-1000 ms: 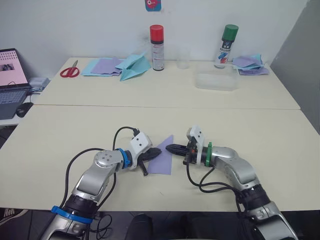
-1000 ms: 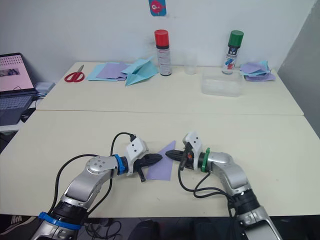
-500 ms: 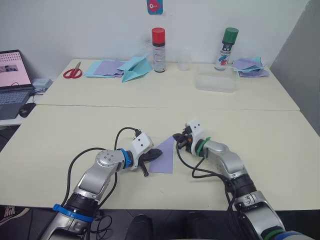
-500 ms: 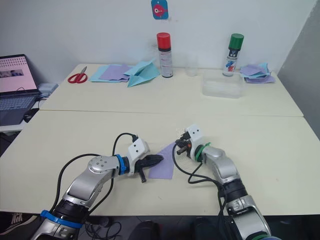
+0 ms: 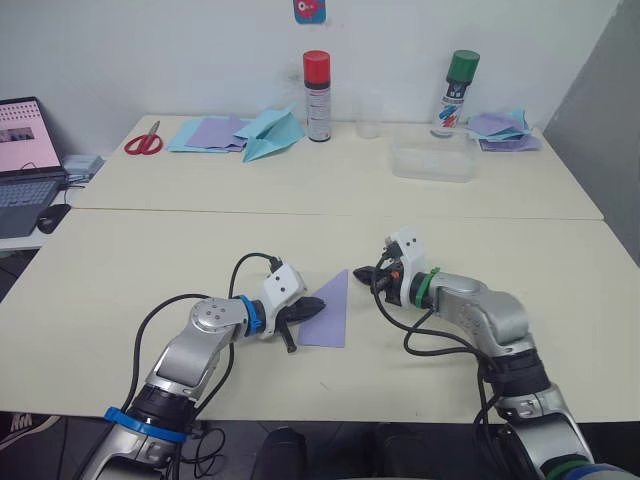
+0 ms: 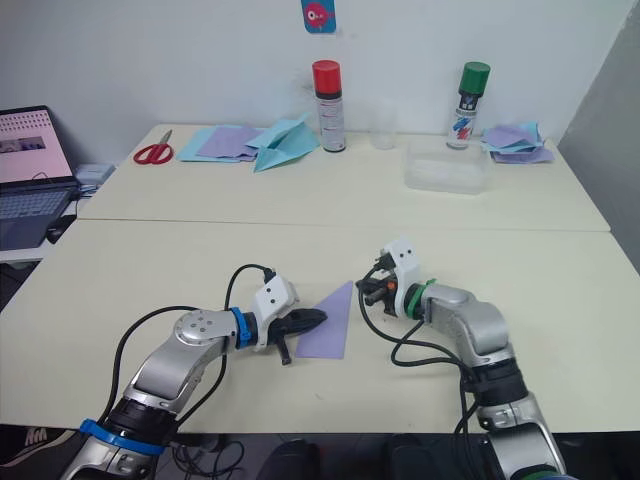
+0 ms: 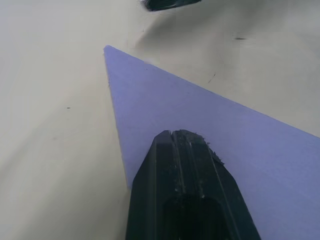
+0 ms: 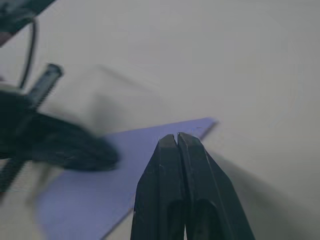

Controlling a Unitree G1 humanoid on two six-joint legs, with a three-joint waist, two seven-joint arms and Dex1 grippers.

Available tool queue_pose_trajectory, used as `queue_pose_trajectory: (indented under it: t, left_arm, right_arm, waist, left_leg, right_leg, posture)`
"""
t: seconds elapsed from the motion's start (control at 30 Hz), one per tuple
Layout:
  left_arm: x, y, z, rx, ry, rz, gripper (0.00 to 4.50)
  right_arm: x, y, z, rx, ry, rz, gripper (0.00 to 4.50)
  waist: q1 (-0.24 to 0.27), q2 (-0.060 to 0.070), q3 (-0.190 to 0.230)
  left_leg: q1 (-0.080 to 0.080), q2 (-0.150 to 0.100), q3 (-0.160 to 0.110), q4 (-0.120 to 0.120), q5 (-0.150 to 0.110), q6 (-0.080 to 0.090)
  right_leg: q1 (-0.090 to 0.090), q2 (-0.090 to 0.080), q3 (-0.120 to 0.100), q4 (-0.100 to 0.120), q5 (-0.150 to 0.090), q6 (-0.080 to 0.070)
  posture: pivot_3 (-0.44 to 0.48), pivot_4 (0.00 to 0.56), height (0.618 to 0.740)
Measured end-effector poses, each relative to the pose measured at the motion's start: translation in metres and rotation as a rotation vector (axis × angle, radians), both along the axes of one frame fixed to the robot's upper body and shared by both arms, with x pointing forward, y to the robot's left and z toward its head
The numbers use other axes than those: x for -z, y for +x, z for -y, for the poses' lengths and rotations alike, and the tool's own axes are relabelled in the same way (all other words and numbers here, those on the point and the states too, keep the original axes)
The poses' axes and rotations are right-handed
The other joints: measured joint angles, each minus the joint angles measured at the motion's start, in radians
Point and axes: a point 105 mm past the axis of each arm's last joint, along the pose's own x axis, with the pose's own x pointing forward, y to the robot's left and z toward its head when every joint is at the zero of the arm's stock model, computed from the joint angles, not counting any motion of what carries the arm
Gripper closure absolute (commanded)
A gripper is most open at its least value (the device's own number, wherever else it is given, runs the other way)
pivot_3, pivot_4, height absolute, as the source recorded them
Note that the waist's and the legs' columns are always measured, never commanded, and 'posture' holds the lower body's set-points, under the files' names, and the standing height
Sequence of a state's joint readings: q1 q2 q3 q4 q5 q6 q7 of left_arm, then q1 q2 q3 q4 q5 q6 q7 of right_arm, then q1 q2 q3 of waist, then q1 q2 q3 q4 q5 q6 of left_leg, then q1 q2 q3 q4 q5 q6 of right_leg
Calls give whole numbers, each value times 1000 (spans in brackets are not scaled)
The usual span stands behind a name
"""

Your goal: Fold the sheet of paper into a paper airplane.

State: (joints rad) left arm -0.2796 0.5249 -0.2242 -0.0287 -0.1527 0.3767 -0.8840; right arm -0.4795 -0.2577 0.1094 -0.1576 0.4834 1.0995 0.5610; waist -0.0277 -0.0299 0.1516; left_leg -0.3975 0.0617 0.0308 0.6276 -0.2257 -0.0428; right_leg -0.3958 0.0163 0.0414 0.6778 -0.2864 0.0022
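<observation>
The sheet of paper (image 5: 331,320) lies flat on the near table, folded into a lavender triangle with its tip pointing away from me. My left gripper (image 5: 314,304) is shut, and its fingertips (image 7: 181,135) rest on top of the paper near its left edge. My right gripper (image 5: 361,272) is shut too and hovers just right of the paper's far tip, holding nothing. In the right wrist view its fingertips (image 8: 177,138) hang over that tip of the paper (image 8: 100,185).
On the far table stand a red-capped spray can (image 5: 316,82), a green-capped can (image 5: 456,80), a clear cup (image 5: 368,118) and a clear plastic box (image 5: 432,163). Red scissors (image 5: 140,143), stacked sheets (image 5: 210,132), a light blue paper airplane (image 5: 270,135) and a laptop (image 5: 25,150) are at the left.
My right gripper has moved from the paper's right edge up to beside its far tip, and its arm has swung out to the right. The left gripper stayed on the paper.
</observation>
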Motion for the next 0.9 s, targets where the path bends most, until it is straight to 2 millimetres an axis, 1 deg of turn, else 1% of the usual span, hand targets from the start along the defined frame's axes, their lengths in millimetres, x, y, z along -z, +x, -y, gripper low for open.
queue_pose_trajectory:
  t: [0.07, 0.13, 0.37, 0.7, 0.77, 0.9]
  left_arm:
    - [0, 1, 1, 0, -2, 0, 4500]
    - [0, 1, 2, 2, -3, 0, 4500]
    - [0, 2, 4, 4, -12, 0, 4500]
    - [0, 3, 6, -7, -19, 8, 4500]
    - [0, 3, 6, -9, -20, 11, 4500]
    - [0, 2, 6, -9, -21, 13, 4500]
  right_arm:
    - [9, -9, -3, -2, -16, -81, 2915]
    - [21, -16, -4, 7, -44, -150, 2289]
    - [21, -24, -7, 4, -91, -167, 2289]
    - [19, -32, -36, -10, 5, -299, 2289]
    - [18, -32, -39, -17, 6, -312, 2289]
    - [19, -34, -40, -20, 11, -330, 2289]
  waist:
    - [0, 0, 0]
    - [0, 0, 0]
    - [0, 0, 0]
    - [-3, 0, 0]
    - [-3, 0, 0]
    - [-3, 0, 0]
  left_leg:
    - [0, 0, 0, 0, 0, 0]
    - [-1, -1, 1, 1, 0, 0]
    - [-2, -1, 1, 1, 0, 0]
    - [-2, 0, 1, 0, 0, 0]
    - [-3, 0, 1, 0, 0, 0]
    - [-3, 0, 1, 0, 0, 0]
  right_leg:
    - [0, 0, 0, 0, 0, 0]
    - [-1, 0, 1, 0, 0, 0]
    - [-1, -1, 1, -2, 0, 1]
    - [-3, 0, 1, -1, 0, 1]
    - [-3, 0, 1, -1, 0, 1]
    - [-4, 0, 1, -1, 0, 1]
  posture:
    - [0, 150, 740]
    - [0, 150, 740]
    - [0, 150, 740]
    - [0, 150, 740]
    - [0, 150, 740]
    - [0, 150, 740]
